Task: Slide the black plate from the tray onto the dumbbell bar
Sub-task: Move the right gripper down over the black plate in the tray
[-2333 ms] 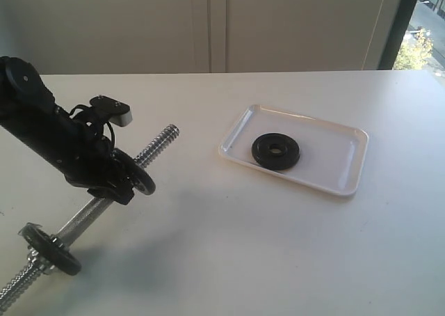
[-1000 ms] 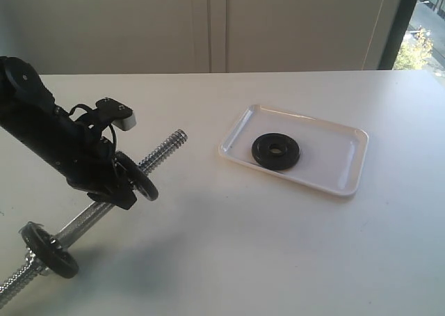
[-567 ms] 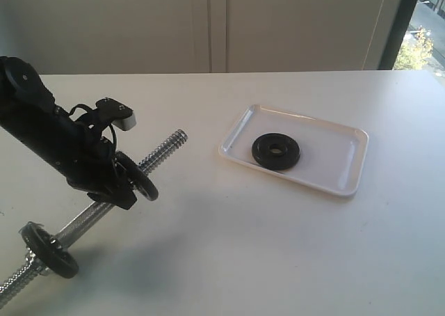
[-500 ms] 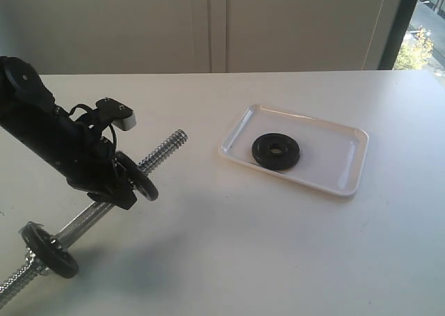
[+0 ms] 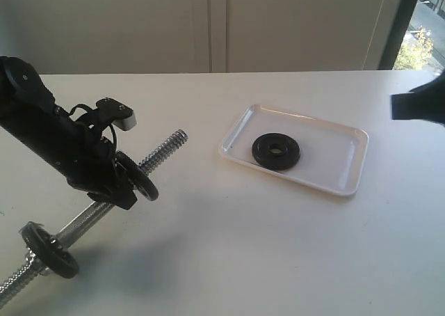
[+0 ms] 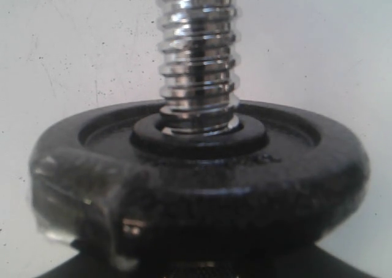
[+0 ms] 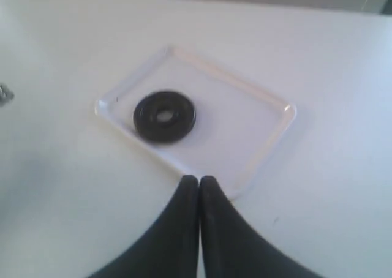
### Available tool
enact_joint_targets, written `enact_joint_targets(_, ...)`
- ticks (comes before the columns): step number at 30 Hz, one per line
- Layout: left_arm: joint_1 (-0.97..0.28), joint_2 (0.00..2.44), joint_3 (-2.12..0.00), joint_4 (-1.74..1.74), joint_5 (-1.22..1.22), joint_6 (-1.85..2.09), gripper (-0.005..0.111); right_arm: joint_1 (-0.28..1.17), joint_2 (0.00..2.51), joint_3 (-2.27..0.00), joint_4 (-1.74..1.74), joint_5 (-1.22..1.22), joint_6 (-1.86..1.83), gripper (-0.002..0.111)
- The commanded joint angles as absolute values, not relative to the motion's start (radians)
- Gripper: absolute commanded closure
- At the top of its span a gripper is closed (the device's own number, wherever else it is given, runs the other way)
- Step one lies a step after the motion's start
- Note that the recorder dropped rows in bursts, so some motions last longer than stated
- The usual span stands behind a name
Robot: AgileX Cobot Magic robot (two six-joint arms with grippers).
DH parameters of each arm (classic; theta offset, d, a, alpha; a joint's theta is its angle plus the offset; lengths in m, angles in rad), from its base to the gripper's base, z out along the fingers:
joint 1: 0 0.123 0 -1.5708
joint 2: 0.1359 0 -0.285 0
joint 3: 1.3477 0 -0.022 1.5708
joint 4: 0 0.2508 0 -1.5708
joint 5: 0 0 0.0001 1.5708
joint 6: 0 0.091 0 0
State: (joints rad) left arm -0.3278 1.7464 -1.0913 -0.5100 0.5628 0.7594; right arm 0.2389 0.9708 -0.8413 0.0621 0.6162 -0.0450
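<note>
On the tray (image 5: 327, 159), the black plate (image 5: 276, 151) is seen flat, ahead of the closed right gripper (image 7: 199, 183), the nearer one; the dumbbell bar (image 5: 163, 152) is clamped by the left gripper (image 5: 128, 184).

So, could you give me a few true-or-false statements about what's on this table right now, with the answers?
1. The black plate lies flat in the tray. True.
2. The right gripper is wide open. False: its fingers are pressed together.
3. The dumbbell bar lies loose on the table. False: the left gripper holds it at a slant.
4. Two black discs sit on the dumbbell bar. True.
5. The right gripper is touching the black plate. False: it is apart from the plate, well off to the right of the tray.
</note>
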Motion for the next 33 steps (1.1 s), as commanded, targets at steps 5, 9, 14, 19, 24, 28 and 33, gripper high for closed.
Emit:
enact_joint_targets(5,-0.333,1.717,-1.107,-0.589,0.549,0.760,0.107,0.383,1.365,-1.111,0.032,0.703,-0.135,0.108)
enact_joint_targets(9,-0.333,1.717,-1.107,-0.589,0.537,0.760,0.107,0.452,1.508,-1.215,-0.066,0.727,-0.135,0.108)
enact_joint_targets(14,-0.331,1.717,-1.107,-0.597,0.516,0.760,0.107,0.488,1.649,-1.339,-0.106,0.744,-0.127,0.108)
enact_joint_targets(19,-0.331,1.717,-1.107,-0.597,0.527,0.760,0.107,0.488,1.738,-1.429,-0.116,0.755,-0.127,0.108)
enact_joint_targets(24,-0.331,1.717,-1.107,-0.597,0.529,0.760,0.107,0.487,1.822,-1.518,-0.116,0.757,-0.127,0.108)
enact_joint_targets(28,-0.331,1.717,-1.107,-0.597,0.574,0.760,0.107,0.450,1.917,-1.587,-0.116,0.783,-0.132,0.108)
enact_joint_targets(33,-0.331,1.717,-1.107,-0.597,0.567,0.760,0.107,0.416,2.038,-1.637,-0.104,0.787,-0.132,0.107)
